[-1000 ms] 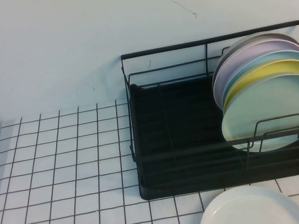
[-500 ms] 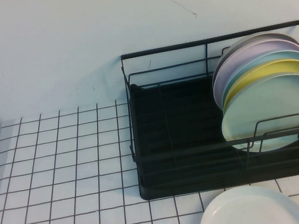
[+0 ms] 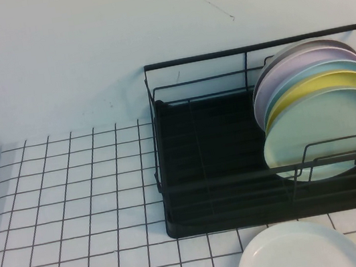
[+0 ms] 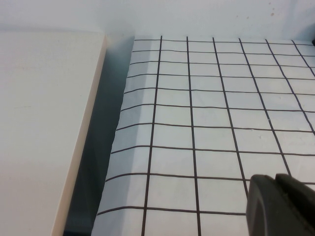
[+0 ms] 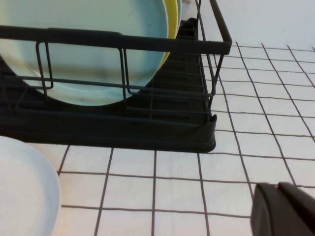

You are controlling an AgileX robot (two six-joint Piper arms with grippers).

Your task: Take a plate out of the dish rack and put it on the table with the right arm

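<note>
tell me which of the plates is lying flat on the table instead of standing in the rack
The off-white plate, flat on the table in front of the dish rack. The mint-green plate and those behind it stand on edge inside.

- The plate (image 3: 298, 253) lying on the worktop (image 3: 75, 211) is cut off by the high view's lower edge; only its far part shows.
- The dish rack (image 3: 191, 172) runs past the right edge.
- Behind the mint-green plate (image 3: 327, 133), the yellow plate (image 3: 322, 83) and the others show only as rim slivers.
- The left tool (image 4: 280, 206) and right tool (image 5: 283, 209) each appear only as a dark corner in their wrist views; neither shows in the high view.
</note>
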